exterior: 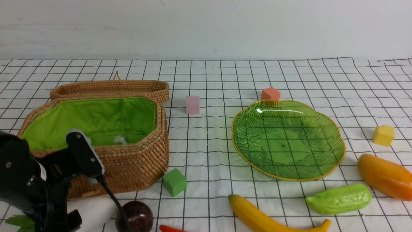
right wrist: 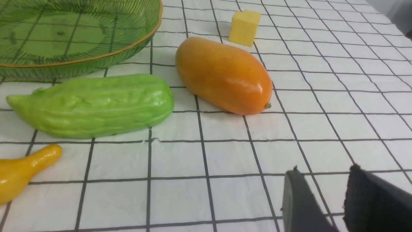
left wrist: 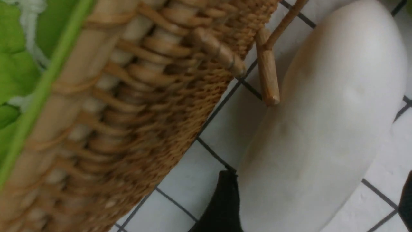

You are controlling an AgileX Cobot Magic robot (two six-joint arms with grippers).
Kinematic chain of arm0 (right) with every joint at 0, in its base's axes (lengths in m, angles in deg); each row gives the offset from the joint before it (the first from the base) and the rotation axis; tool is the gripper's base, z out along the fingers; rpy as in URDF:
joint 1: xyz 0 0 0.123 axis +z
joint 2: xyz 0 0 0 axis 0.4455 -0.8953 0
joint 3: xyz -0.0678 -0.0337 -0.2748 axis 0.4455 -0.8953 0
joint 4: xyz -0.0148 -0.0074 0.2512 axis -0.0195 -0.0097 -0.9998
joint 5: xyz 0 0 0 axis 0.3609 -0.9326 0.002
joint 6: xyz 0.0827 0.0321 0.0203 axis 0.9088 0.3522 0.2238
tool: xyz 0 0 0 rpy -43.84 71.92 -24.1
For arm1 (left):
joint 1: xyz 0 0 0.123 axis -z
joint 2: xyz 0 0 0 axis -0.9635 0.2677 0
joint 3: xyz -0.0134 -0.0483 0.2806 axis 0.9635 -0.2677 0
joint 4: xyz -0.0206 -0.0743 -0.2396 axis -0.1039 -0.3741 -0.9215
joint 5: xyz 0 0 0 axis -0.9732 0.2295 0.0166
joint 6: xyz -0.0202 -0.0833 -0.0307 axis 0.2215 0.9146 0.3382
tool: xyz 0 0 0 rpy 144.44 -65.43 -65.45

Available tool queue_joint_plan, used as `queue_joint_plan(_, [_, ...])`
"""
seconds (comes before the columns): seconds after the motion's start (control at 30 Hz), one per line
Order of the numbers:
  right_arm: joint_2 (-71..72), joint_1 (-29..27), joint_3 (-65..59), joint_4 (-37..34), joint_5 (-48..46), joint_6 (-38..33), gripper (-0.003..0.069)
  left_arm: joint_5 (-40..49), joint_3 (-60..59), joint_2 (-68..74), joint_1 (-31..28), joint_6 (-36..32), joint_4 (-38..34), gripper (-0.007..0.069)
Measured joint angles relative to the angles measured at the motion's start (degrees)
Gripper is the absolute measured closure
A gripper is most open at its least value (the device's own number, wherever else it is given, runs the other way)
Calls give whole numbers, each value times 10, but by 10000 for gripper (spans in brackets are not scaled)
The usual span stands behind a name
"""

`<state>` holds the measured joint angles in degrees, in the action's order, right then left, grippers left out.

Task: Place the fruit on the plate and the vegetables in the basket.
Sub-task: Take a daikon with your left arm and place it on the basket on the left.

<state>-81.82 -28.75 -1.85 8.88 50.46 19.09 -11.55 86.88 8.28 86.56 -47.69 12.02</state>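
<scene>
Counting nothing sorted yet, I see plate [exterior: 289, 141] mid-frame and basket [exterior: 138, 161] left both bare; left gripper [left wrist: 317, 196] straddles the radish [left wrist: 322, 112], jaws apart; right gripper [right wrist: 325, 170] parted, empty.

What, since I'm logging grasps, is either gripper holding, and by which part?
Nothing. The left gripper stands open astride the white vegetable, which lies on the cloth beside the basket; the right gripper is open and empty.

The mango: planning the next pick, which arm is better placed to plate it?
Right. The mango lies on the robot's right near the plate, ahead of the open, empty right gripper; the left gripper is over by the basket.
</scene>
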Motion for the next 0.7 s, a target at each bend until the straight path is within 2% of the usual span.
queue_joint_plan(0.2, [0,0,0,0,0,0,417,-20,1,41,0,0,-14,1])
queue_joint_plan(0.37, [0,0,0,0,0,0,417,-17,1,45,0,0,-23,119])
queue_joint_plan(0.7, [0,0,0,0,0,0,417,58,5,17,0,-3,-39,120])
